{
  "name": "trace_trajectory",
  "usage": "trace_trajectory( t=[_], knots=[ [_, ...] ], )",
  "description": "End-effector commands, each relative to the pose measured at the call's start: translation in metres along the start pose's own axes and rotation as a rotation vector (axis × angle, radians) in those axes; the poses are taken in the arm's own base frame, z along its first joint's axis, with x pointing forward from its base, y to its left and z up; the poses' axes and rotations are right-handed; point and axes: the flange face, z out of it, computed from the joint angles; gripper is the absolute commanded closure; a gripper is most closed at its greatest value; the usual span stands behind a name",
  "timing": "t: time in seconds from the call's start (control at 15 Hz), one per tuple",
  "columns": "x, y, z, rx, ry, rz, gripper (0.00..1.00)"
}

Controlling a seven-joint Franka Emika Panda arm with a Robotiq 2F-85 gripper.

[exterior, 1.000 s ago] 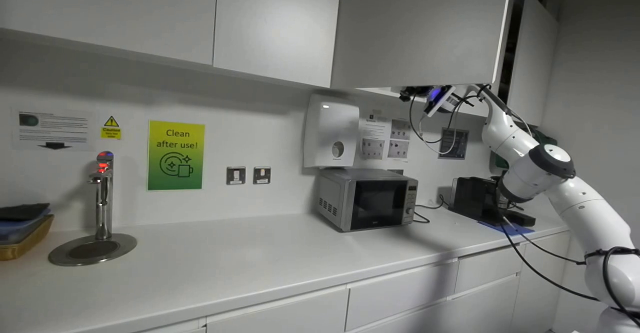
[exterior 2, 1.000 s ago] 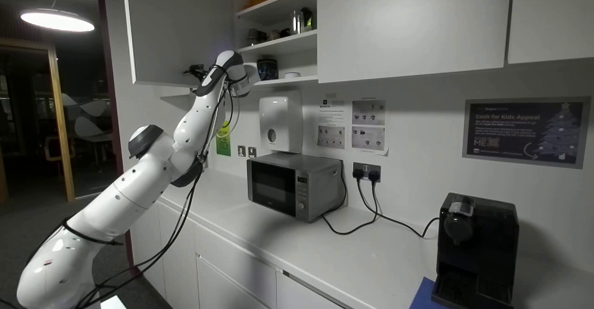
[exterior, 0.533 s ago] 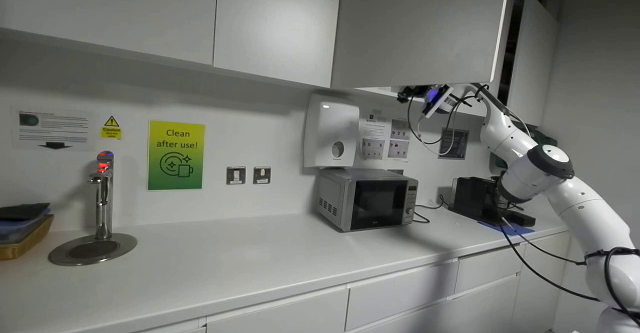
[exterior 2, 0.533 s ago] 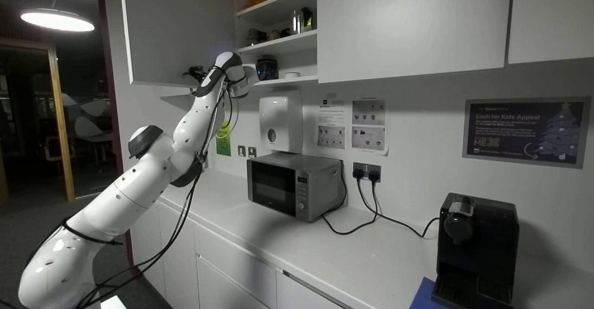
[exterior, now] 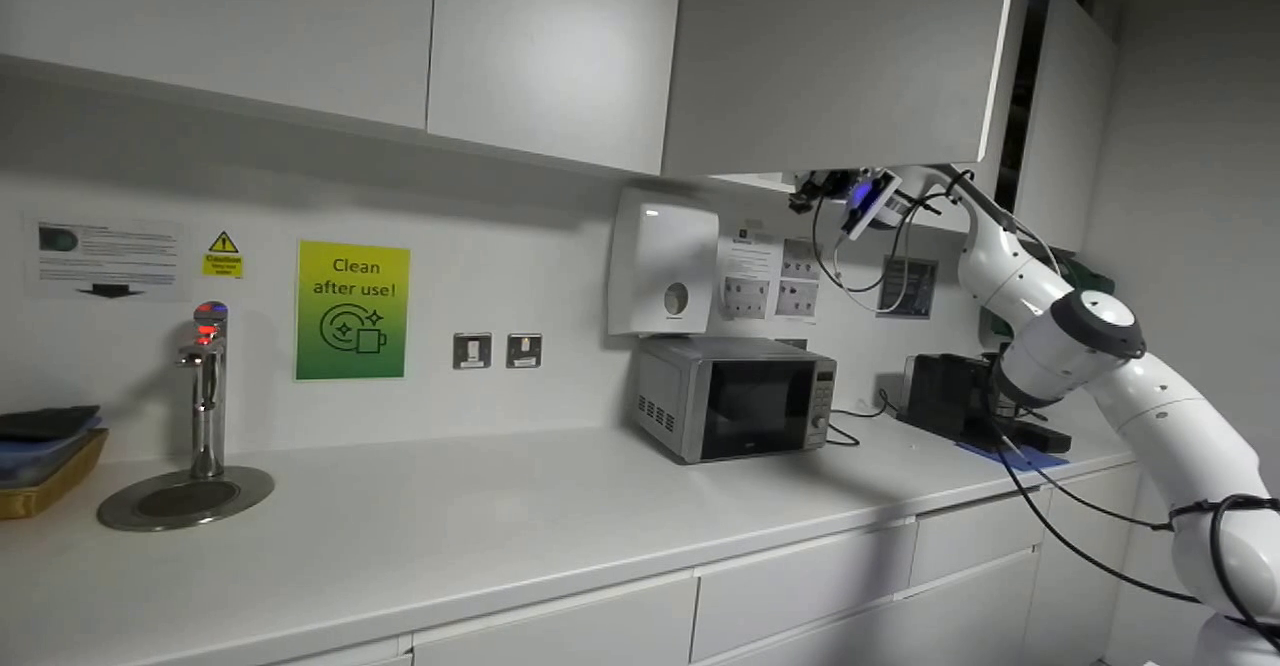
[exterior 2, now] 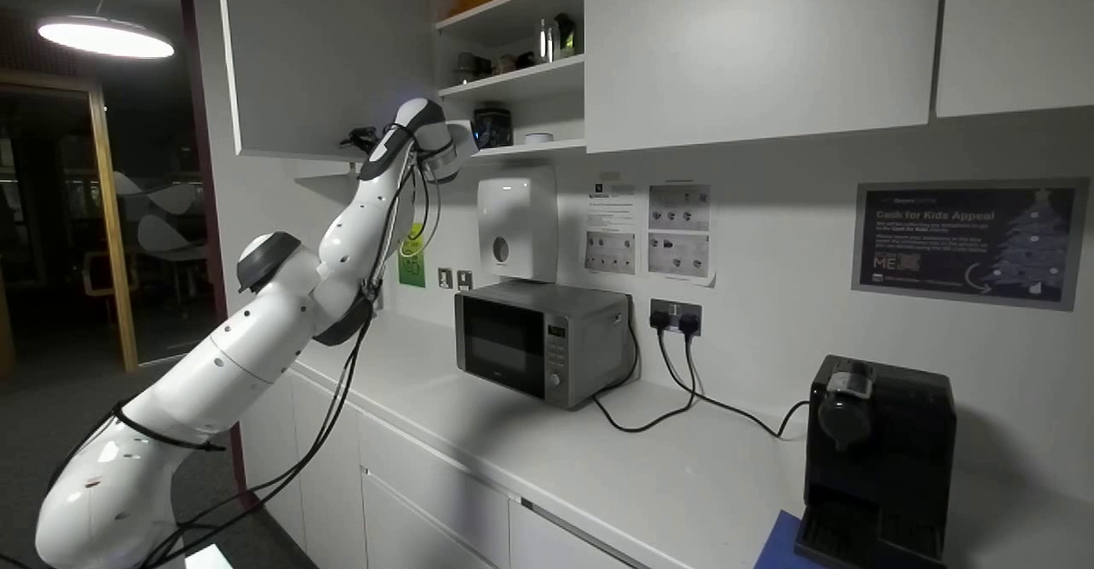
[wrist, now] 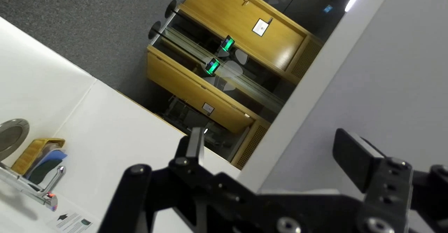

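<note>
While beside the gripper (wrist: pixel 268 135), cabinet door (exterior: pixel 835 61) slightly further open.

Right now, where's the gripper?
In the wrist view, the open gripper shows at the bottom, the lower edge of the cabinet door visible between its parted jaws. In an exterior view, it's by that door, above and left of the microwave.

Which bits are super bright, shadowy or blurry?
In an exterior view, the lamp glows white; in an exterior view, glare brightens a cupboard door; in both exterior views, shadow darkens the counter near the microwave; in the wrist view, the pincer looks dark and slightly blurry.
</note>
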Motion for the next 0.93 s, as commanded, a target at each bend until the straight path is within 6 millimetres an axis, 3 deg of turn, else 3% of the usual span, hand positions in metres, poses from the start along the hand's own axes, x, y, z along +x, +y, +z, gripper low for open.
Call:
trace_trajectory(
  t=[0.0,0.07,0.33,0.87],
  knots=[
    [-0.005,-0.011,-0.020,-0.112,0.035,0.058,0.00],
    [-0.010,-0.021,-0.026,-0.148,0.050,0.069,0.00],
    [-0.020,-0.023,-0.058,-0.313,0.115,0.199,0.00],
    [-0.037,-0.035,-0.095,-0.573,0.238,0.454,0.00]
  ],
)
